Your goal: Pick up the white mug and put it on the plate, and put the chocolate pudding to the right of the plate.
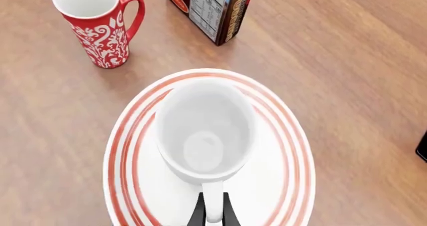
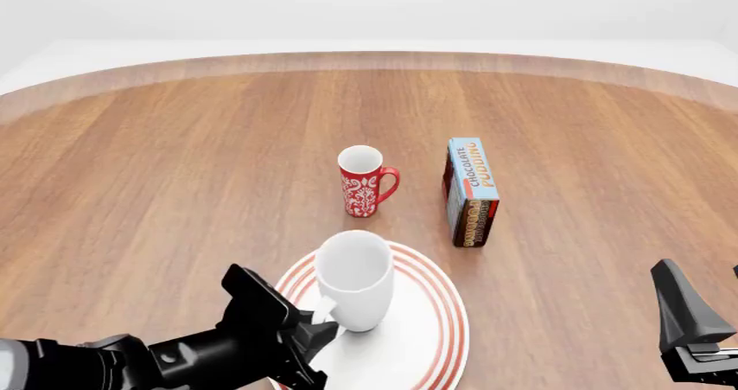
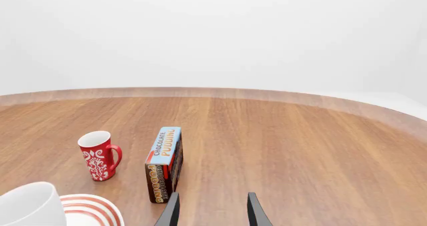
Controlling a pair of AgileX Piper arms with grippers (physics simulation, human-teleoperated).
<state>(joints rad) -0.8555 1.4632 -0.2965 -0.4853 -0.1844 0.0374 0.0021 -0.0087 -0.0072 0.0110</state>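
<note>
The white mug point(image 2: 355, 279) stands upright on the plate point(image 2: 438, 338), inside the red rings and toward the plate's far-left part in the front view, its handle turned back toward the left arm. Whether its base rests fully on the plate or hangs just above it I cannot tell. The left pincer point(image 1: 213, 212) is clamped on that handle: in the left wrist view its two dark fingers point(image 1: 197, 213) press the white loop from either side.

So the first half of the task looks nearly done; what is left of it is to let go and draw the arm away without tipping the mug.

The second half is not started. The chocolate pudding point(image 2: 471, 191) stands on edge on the counter point(image 2: 173, 165), beyond the plate and to its far right, with the red mug point(image 2: 363, 181) beyond the plate to the carton's left. It must yet be set beside the plate's right rim.

The right pincer point(image 3: 211, 211) holds nothing; its fingers stand apart above bare counter, short of the carton and well to the right of the plate.
</note>
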